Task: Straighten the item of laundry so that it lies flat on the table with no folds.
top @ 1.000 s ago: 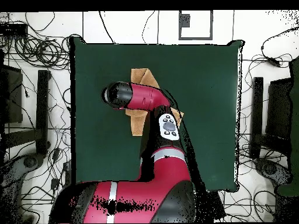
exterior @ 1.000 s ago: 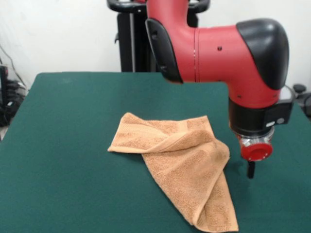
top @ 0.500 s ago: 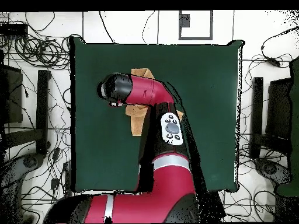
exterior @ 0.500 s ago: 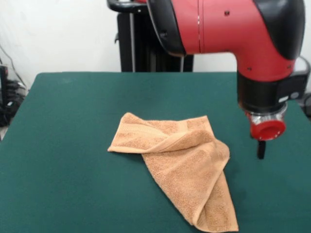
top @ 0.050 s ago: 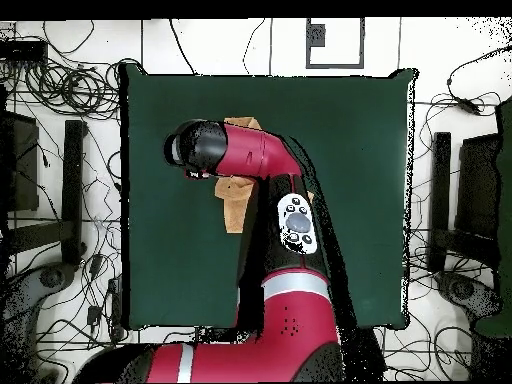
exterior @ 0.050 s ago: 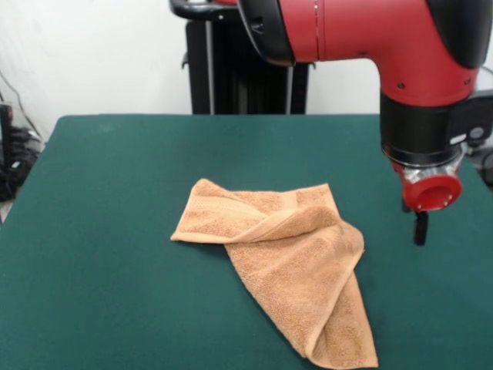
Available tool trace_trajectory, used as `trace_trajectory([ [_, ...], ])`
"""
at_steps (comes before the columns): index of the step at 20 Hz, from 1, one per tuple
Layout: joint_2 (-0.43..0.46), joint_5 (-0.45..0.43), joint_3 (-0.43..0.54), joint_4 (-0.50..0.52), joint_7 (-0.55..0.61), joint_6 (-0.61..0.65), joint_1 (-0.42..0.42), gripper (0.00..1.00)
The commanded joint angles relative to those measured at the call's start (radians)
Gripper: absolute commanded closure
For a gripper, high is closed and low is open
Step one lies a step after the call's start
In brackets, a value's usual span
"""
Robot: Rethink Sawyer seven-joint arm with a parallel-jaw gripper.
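The table [exterior @ 0.050 s ago: 100, 200] is carrying everything here, its dark green felt top spreading well beyond the cloth on all sides. The towel [exterior @ 0.050 s ago: 285, 262] is lying near the middle of it in the front view, folded over itself: one flap is pointing toward 10 o'clock, while a long doubled tongue is trailing toward 5 o'clock, almost to the picture's lower edge. It is looking soft, light and limp, so it is likely to drape and drag along the felt rather than slide cleanly; a pinch on one loose corner, probably the tip at 5 o'clock or the folded edge at the 3 o'clock side, seems the best hold for peeling the layers apart. The hand [exterior @ 0.050 s ago: 420, 228] is hanging just off the towel's 3 o'clock side, not touching it; it is wide apart.
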Motion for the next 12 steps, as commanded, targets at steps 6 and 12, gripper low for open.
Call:
trace_trajectory([
  [6,0.041,0.025,0.010,0.128,0.092,0.028,0.049,0.00],
  [12,0.022,0.028,-0.006,0.171,0.112,0.039,0.070,0.00],
])
